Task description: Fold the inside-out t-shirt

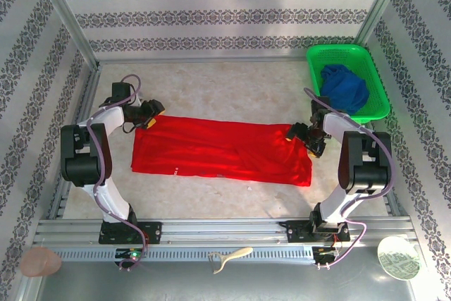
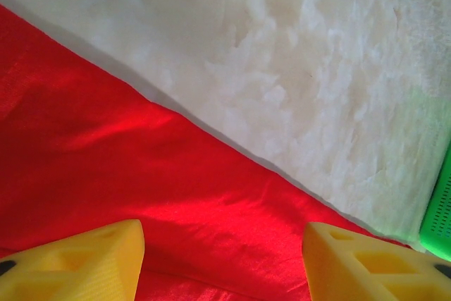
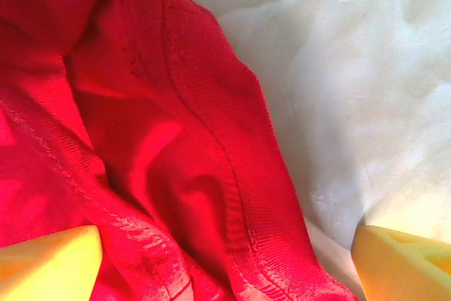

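Inside-out t-shirt [image 1: 222,149]: spread as a long red band across the middle of the counter [image 1: 232,86], lying flat with a few soft creases.
Left fingers [image 1: 155,113]: at the shirt's far left corner, set apart with red cloth under the gap, clamping nothing.
Right fingers [image 1: 294,133]: at the shirt's right end, spread wide over a stitched, rumpled hem, gripping nothing.
Basket [image 1: 338,49]: green, at the far right corner of the counter, holding 1 dark blue garment [image 1: 344,88], apart from the shirt.
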